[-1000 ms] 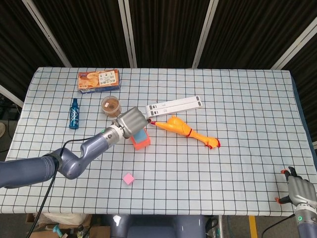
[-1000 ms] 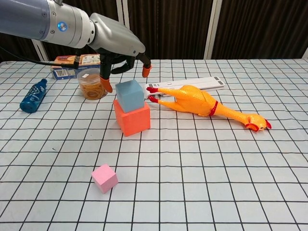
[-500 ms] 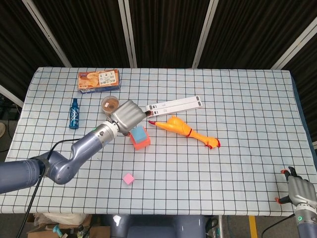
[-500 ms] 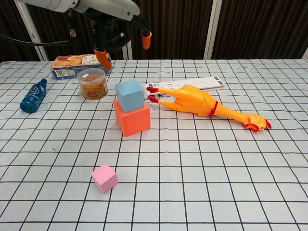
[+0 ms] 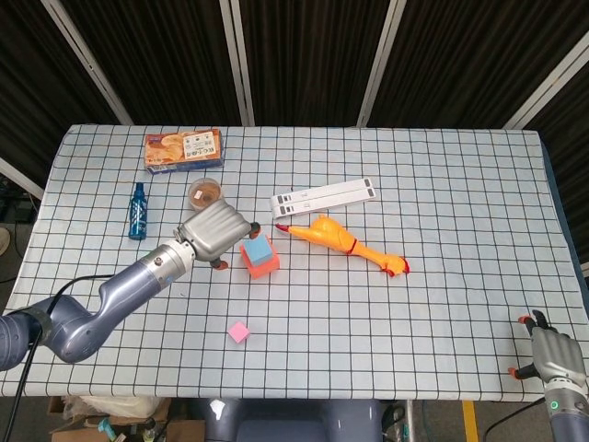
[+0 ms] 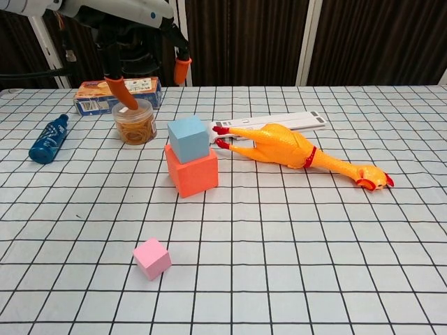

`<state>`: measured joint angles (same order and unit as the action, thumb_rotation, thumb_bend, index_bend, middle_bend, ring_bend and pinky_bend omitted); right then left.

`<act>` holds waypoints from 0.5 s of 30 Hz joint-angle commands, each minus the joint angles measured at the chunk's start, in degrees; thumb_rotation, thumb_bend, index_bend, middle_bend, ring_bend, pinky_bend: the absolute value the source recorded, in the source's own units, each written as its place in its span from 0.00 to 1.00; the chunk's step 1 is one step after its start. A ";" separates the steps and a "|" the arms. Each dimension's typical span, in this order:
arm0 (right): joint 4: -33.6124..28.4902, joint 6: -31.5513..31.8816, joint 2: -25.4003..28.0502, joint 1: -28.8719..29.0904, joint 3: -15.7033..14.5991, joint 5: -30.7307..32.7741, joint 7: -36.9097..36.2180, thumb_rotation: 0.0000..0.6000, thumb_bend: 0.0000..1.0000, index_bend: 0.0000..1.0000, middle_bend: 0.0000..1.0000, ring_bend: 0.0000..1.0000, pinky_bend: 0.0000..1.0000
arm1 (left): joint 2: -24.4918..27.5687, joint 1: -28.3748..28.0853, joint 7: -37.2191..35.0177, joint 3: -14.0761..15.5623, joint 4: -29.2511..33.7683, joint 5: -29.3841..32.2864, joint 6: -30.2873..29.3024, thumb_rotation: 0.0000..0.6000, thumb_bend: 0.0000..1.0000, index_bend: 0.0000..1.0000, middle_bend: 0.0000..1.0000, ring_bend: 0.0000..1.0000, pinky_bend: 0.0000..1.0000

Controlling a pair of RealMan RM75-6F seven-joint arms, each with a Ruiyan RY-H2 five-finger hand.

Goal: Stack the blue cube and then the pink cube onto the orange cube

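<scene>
Left hand point(image 5: 213, 237) has lifted off and pulled back toward 9 o'clock over the last second. A second ago it sat right over the blue cube point(image 6: 188, 138); now it hangs above the table, just beside the stack on its 9 o'clock side in the head view. Fingers spread, nothing in them: released. In the chest view the grey back of the hand and the orange-tipped fingers point(image 6: 120, 91) show near the top edge, over the jar point(image 6: 134, 120).

Blue cube sits on the orange cube point(image 6: 191, 172), a bit skewed and offset toward the back, but it has not shifted since the hand left. So step one looks done and stable.

Pink cube point(image 6: 151, 257) untouched, alone on the cloth at about 7 o'clock from the stack, well apart. Next is likely the pink pick; the left hand is the nearer one.

Right hand point(image 5: 554, 355) low at the table's 5 o'clock corner, idle; it is spread.

Rubber chicken point(image 6: 293, 151) lies just beside the stack at 3 o'clock, a thing to avoid when placing.
</scene>
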<state>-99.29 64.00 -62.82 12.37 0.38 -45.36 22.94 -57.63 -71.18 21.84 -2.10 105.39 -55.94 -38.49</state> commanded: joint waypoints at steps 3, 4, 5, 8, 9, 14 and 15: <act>0.20 -0.10 -0.08 0.15 0.06 0.56 0.11 1.00 0.12 0.21 0.07 0.24 0.26 | -2.11 2.10 -3.73 -0.23 -1.62 -7.89 2.41 1.00 0.07 0.36 0.74 0.74 1.00; 0.26 -0.11 -0.06 0.16 0.07 0.65 0.06 1.00 0.12 0.21 0.07 0.24 0.26 | -2.42 2.05 -3.83 -0.21 -1.67 -8.51 2.77 1.00 0.07 0.36 0.74 0.74 0.99; 0.37 -0.16 -0.06 0.16 0.07 0.77 0.00 1.00 0.12 0.21 0.07 0.24 0.26 | -2.92 1.97 -3.90 -0.23 -1.73 -9.36 3.18 1.00 0.07 0.36 0.74 0.74 0.99; 0.70 -0.38 -0.07 0.19 0.02 1.05 -0.11 1.00 0.12 0.21 0.07 0.24 0.26 | -3.95 1.83 -4.09 -0.23 -1.64 -10.95 4.00 1.00 0.07 0.36 0.74 0.74 0.99; 0.78 -0.45 -0.08 0.20 0.02 1.11 -0.13 1.00 0.12 0.21 0.07 0.24 0.26 | -4.15 1.82 -4.12 -0.24 -1.68 -11.29 4.12 1.00 0.07 0.36 0.74 0.74 0.99; 1.10 -0.72 -0.02 0.22 -0.03 1.46 -0.37 1.00 0.12 0.21 0.07 0.24 0.26 | -5.11 1.85 -4.68 -0.29 -1.40 -12.65 4.97 1.00 0.07 0.36 0.74 0.74 0.98; 1.11 -0.76 0.00 0.22 -0.01 1.49 -0.47 1.00 0.12 0.21 0.07 0.24 0.26 | -5.25 1.86 -4.48 -0.21 -1.44 -12.95 4.99 1.00 0.07 0.36 0.74 0.74 0.98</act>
<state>-98.18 63.27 -62.84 12.59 0.36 -43.89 22.51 -62.70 -69.34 17.22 -2.36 103.94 -68.61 -33.60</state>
